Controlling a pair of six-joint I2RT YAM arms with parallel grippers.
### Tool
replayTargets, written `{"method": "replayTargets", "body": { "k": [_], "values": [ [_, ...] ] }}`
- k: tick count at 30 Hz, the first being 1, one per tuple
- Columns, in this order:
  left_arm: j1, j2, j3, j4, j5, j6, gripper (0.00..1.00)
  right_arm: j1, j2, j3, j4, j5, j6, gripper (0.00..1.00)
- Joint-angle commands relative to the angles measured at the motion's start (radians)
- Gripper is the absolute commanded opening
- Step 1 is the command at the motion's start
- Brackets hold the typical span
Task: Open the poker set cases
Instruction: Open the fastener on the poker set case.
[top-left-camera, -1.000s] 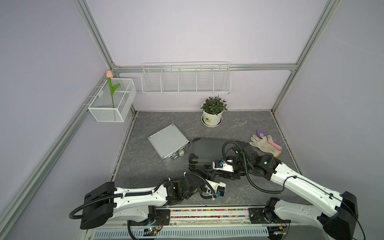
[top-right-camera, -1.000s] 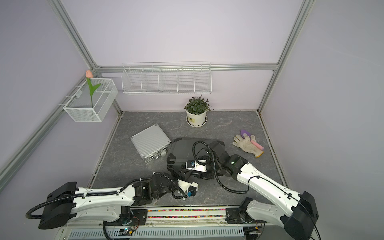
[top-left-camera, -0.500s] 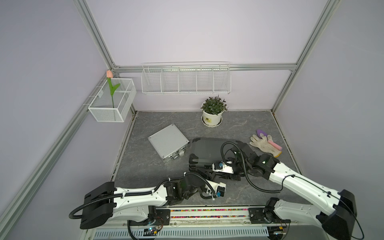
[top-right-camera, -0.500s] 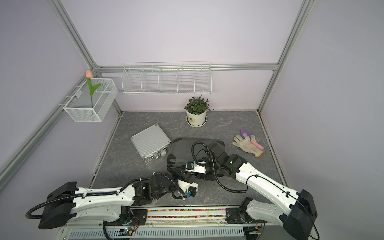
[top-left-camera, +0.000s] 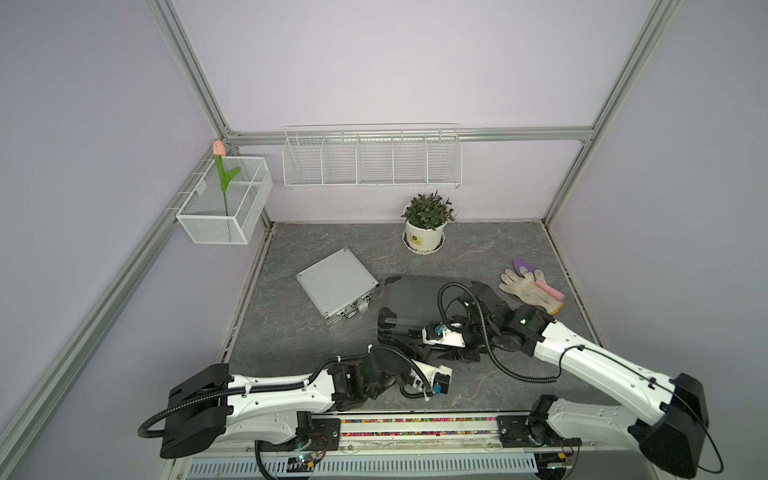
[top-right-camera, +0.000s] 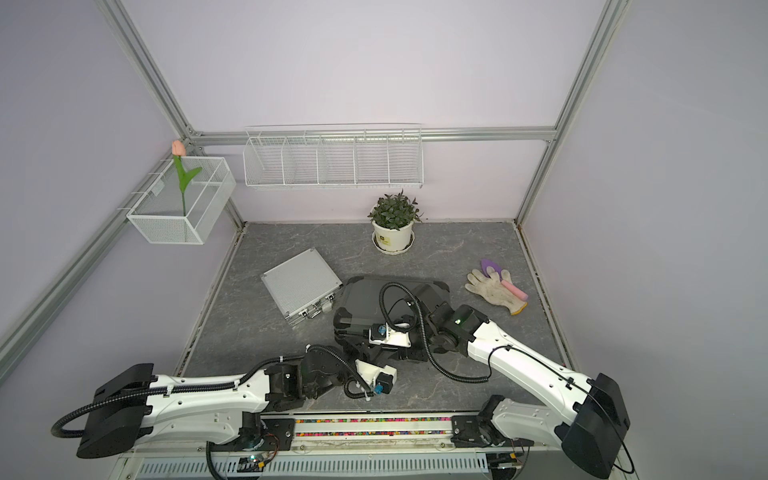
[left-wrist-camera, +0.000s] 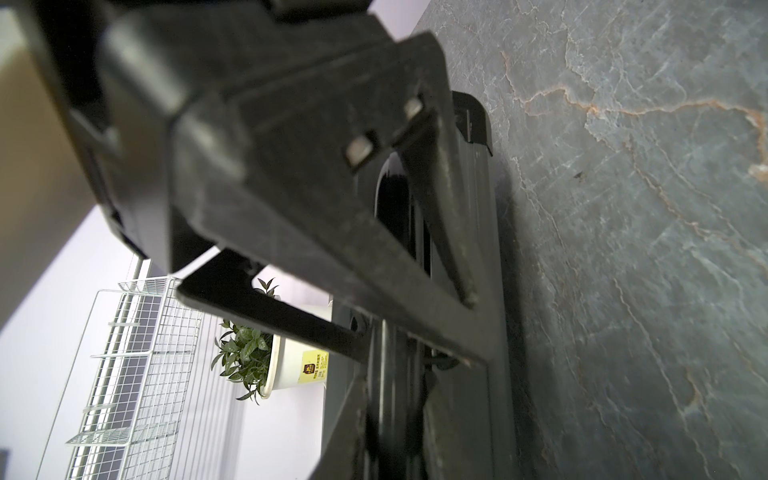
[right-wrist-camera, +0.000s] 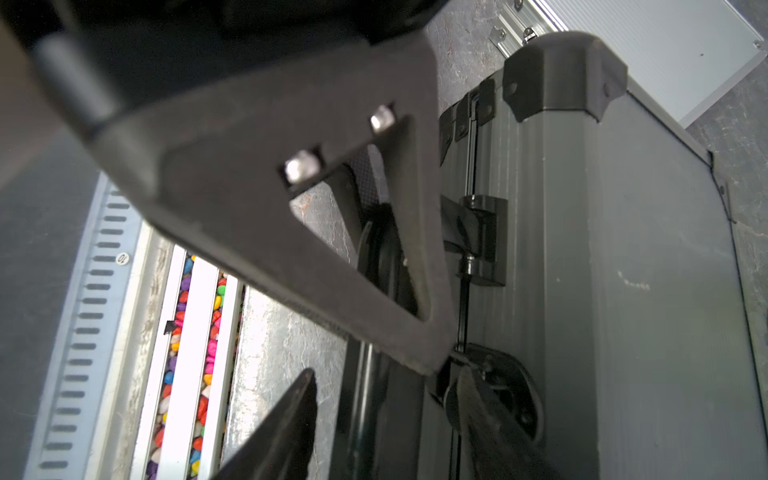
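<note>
Grey stone-look tabletop (top-left-camera: 498, 245): potted plant (top-left-camera: 424, 237) at the back edge, silver case (top-left-camera: 337, 286) toward the left edge, dark grey case (top-left-camera: 415, 299) just beside it, work glove (top-left-camera: 530, 293) near the right edge.

table layout

smaller case (top-left-camera: 337, 286) left of larger case (top-left-camera: 415, 297), just beside it. potted plant (top-left-camera: 426, 226) behind both. glove (top-left-camera: 530, 291) right of larger case. my right gripper (top-left-camera: 455, 353) at larger case's near edge, my left gripper (top-left-camera: 411, 348) beside it.

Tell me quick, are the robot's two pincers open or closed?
Left pincer: closed, at the dark case front edge; a grip cannot be told.
Right pincer: open, at the same edge.
</note>
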Motion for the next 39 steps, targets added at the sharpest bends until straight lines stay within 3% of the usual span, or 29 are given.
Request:
{"method": "replayTargets", "body": {
  "k": [1,7,15,25,39],
  "values": [
    [0.0,-0.054,0.065,0.261,-0.026,0.059,0.0,-0.001,-0.022,-0.015,-0.019,0.036,0.002,0.59],
    [0.0,-0.038,0.073,0.256,-0.023,0.057,0.0,-0.001,-0.083,-0.044,0.017,0.063,0.027,0.83],
    [0.0,-0.034,0.073,0.257,-0.018,0.059,0.0,-0.002,-0.218,-0.121,0.08,0.104,0.064,0.99],
    [0.0,-0.032,0.077,0.261,-0.01,0.054,0.0,-0.002,-0.344,-0.136,0.107,0.191,0.183,0.96],
    [0.0,-0.016,0.088,0.279,0.032,0.039,0.0,-0.005,-0.348,0.057,0.039,0.502,0.606,0.98]
  ]
}}
